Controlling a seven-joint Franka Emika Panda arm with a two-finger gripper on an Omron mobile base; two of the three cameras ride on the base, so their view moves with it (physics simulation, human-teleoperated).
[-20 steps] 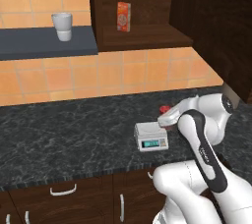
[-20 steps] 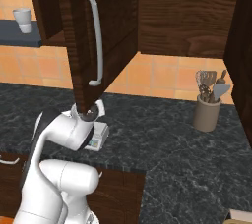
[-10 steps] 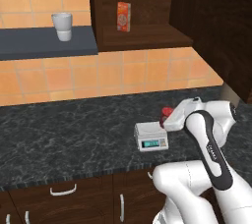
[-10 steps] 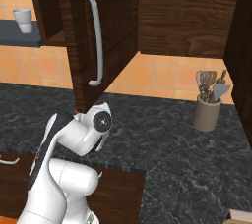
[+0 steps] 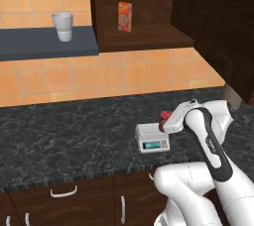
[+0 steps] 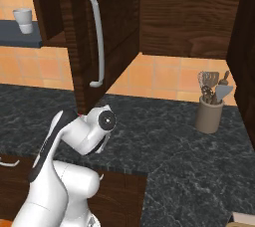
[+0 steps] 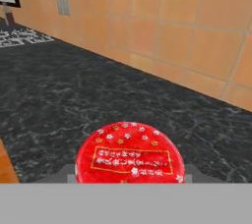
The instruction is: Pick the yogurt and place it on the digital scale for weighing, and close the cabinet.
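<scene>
From the left base view, the yogurt point(image 5: 164, 116) is at the scale's point(image 5: 152, 138) back right corner, beside the arm's wrist. From the right, the cabinet point(image 6: 102, 27) door is standing open. In the hand view, the yogurt point(image 7: 130, 155) is held up between the gripper's fingers.

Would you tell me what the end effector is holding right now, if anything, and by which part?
The yogurt is held by the end effector above the digital scale, but the place of the hold cannot be told.
</scene>
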